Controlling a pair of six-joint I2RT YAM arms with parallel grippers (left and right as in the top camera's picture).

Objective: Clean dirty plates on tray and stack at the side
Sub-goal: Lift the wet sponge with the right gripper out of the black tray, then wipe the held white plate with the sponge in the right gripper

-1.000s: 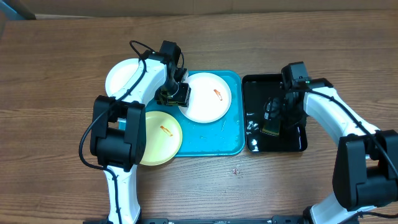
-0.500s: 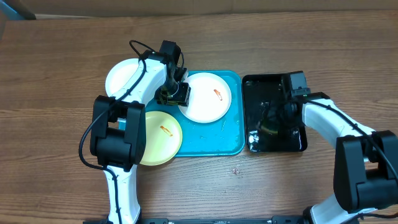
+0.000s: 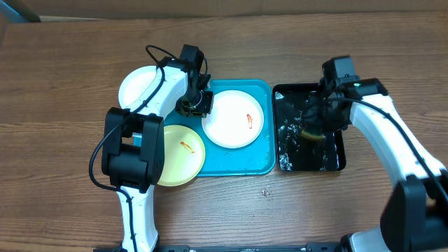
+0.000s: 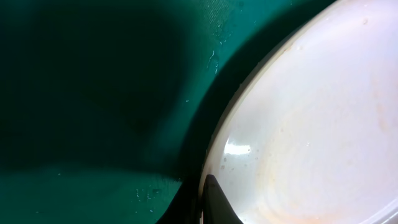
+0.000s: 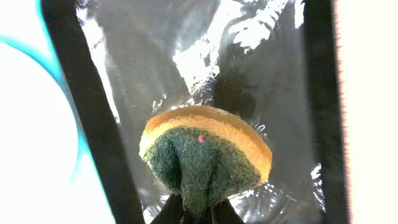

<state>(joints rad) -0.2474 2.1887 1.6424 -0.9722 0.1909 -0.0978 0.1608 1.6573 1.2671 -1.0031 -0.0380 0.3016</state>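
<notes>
A white plate (image 3: 236,120) with an orange smear lies on the turquoise tray (image 3: 238,164). My left gripper (image 3: 197,105) is shut on its left rim. In the left wrist view one dark finger (image 4: 217,205) lies over the plate (image 4: 311,124) edge above the tray (image 4: 93,93). A pale yellow-green plate (image 3: 179,155) with a smear overlaps the tray's front edge. Another white plate (image 3: 142,87) sits on the table to the left. My right gripper (image 3: 318,124) is shut on a wet yellow-and-green sponge (image 5: 205,155), held over the black tray (image 5: 249,56).
The black tray (image 3: 287,94) stands right of the turquoise tray and holds shallow water. Bare wooden table (image 3: 294,210) surrounds both trays. Small crumbs (image 3: 264,191) lie in front of the turquoise tray.
My left gripper closed on the white plate's rim and the plate shifted slightly right and turned. My right gripper closed on the sponge and raised it over the black tray.
</notes>
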